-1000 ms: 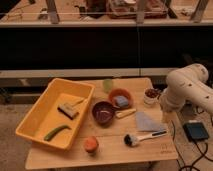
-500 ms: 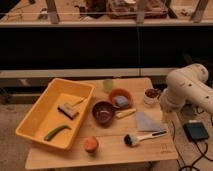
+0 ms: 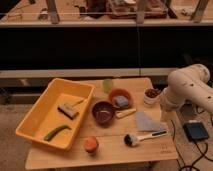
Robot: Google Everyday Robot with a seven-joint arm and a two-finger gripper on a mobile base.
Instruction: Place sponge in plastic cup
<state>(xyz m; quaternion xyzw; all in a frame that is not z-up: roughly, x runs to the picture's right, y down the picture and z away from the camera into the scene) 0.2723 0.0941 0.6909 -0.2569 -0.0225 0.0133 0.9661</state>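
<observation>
I see sponge (image 3: 121, 101) in orange bowl (image 3: 112, 95), cup (image 3: 108, 85) at bowl's 11 o'clock. Claw (image 3: 166, 104) at 3 o'clock edge of surface (image 3: 107, 150), can't tell its state.

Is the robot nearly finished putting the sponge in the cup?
Not yet, it has barely started. Done: nothing, because the sponge lies in the orange bowl, and the plastic cup stands beside that bowl. In hand: nothing either, because the pincer is over by the right edge of the table, away from both. Left: reach the sponge, pick it up and drop it in the cup.
</observation>
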